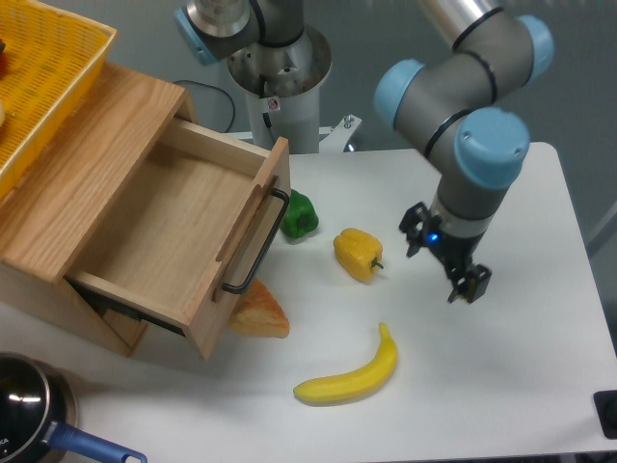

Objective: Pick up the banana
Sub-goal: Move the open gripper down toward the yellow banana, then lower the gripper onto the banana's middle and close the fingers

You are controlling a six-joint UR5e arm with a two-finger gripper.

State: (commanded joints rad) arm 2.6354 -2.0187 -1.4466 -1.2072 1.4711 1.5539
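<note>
The banana [350, 373] is long, curved and bright yellow, and lies on the white table near the front edge, its stem end pointing up and right. My gripper [444, 258] hangs above the table to the banana's upper right, its two dark fingers [470, 283] spread apart with nothing between them. A clear gap of table separates it from the banana. The gripper is open.
A short yellow bell pepper [358, 254] lies just left of the gripper, a green pepper [300, 215] beyond it. An open wooden drawer [183, 237] stands at left with an orange wedge [258, 313] under its front. A pot [29, 410] occupies the front-left corner.
</note>
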